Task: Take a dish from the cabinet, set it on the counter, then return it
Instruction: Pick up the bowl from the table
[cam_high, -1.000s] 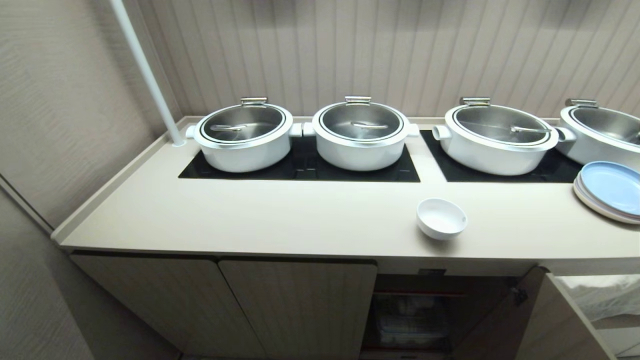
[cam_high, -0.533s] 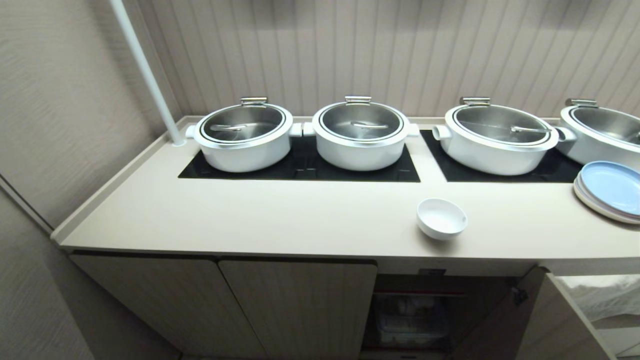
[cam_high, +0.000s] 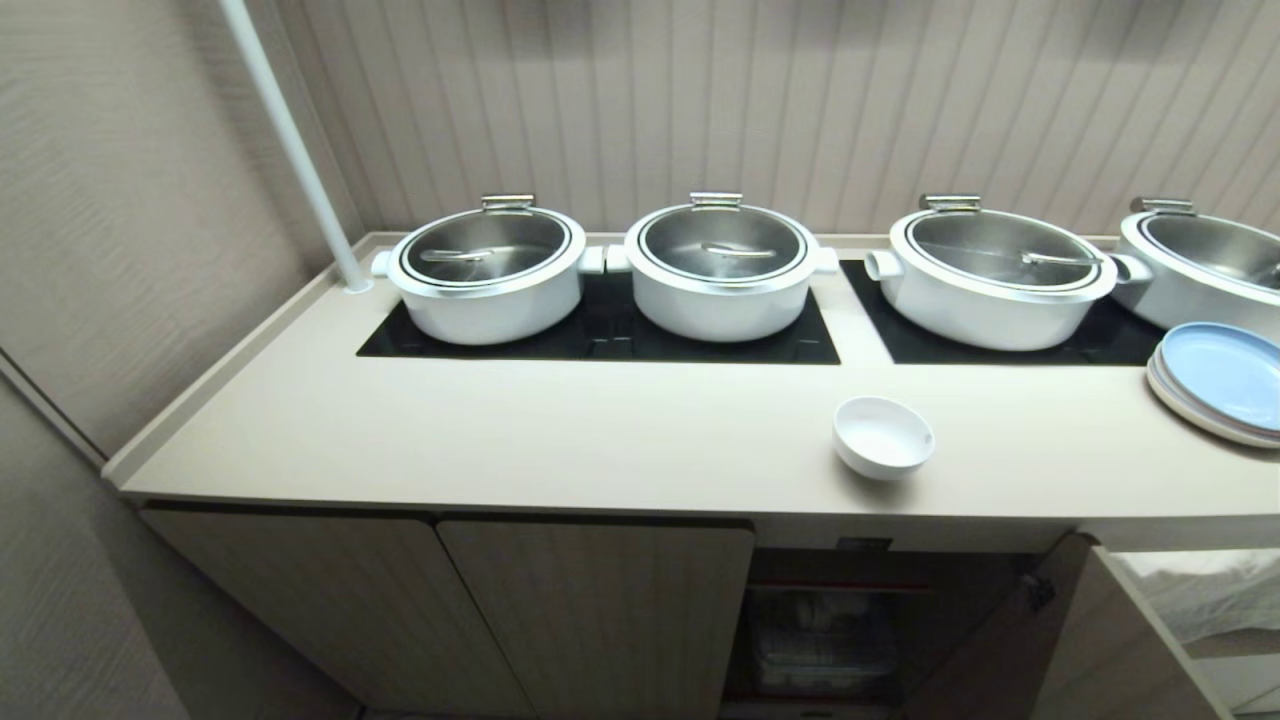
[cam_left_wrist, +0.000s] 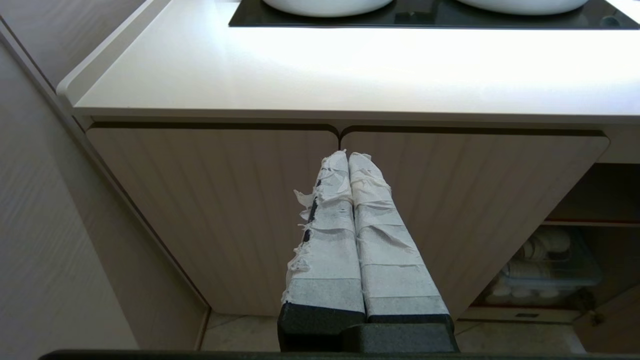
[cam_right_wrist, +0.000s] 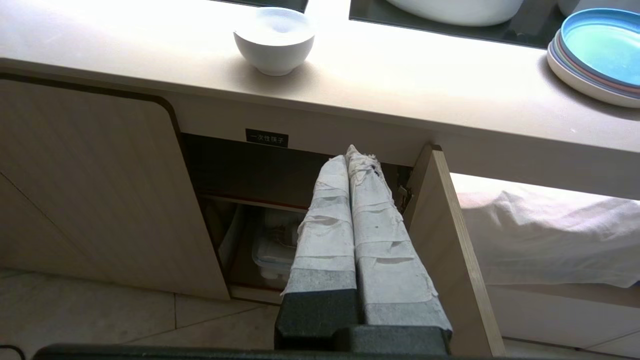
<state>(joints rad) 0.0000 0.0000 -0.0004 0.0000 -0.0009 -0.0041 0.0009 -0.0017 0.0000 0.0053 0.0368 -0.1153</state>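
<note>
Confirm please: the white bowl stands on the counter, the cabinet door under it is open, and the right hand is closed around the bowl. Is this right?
Not quite. The right hand is closed but empty, below the counter edge before the open cabinet. The white bowl stands free on the counter, as the right wrist view shows.

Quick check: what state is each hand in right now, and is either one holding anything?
Left hand: closed, empty, parked in front of the shut cabinet doors.
Right hand: closed, empty, below the counter edge at the open cabinet; the bowl sits free on the counter.
</note>
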